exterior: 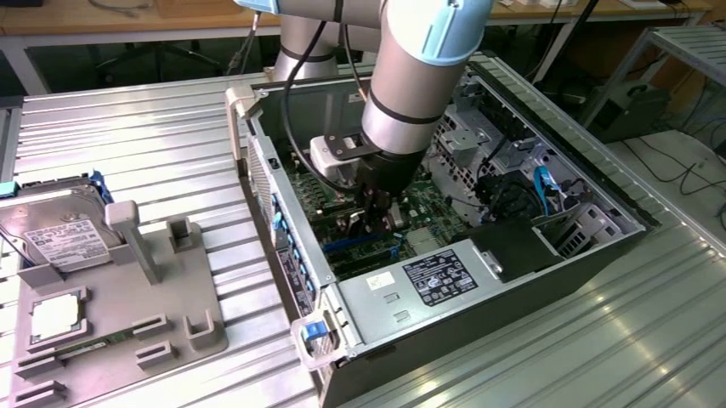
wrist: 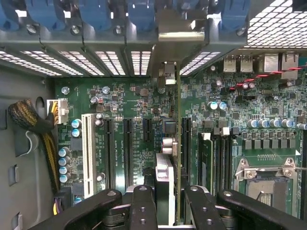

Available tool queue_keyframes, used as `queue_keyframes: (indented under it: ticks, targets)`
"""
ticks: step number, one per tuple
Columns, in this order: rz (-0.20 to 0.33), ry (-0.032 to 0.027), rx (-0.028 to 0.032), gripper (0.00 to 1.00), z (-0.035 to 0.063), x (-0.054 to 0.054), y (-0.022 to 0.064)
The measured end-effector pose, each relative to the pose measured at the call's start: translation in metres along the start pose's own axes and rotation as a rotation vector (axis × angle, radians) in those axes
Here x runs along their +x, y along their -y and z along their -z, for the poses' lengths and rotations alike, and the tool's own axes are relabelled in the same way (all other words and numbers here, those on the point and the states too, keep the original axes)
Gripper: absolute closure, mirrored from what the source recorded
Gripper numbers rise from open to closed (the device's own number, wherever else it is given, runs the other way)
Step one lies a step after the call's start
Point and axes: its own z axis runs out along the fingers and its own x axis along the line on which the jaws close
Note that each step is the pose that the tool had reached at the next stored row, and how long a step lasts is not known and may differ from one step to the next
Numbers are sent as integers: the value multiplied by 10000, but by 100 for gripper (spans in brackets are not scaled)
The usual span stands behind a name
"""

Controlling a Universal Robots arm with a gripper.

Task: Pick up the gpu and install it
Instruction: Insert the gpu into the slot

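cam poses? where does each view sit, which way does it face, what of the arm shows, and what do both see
Exterior view: off the arm, raised, looking down on the open PC case; the arm reaches inside to the gripper.
Wrist view: on the wrist, facing straight onto the motherboard; gripper fingers frame the gpu, seen edge-on over a slot.
Shared: motherboard, gripper, case interior.
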Motion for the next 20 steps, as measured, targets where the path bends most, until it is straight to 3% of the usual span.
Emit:
queue_keyframes:
  ticks: [20]
  targets:
    - [-1, 0, -25, 72, -83, -23, -25]
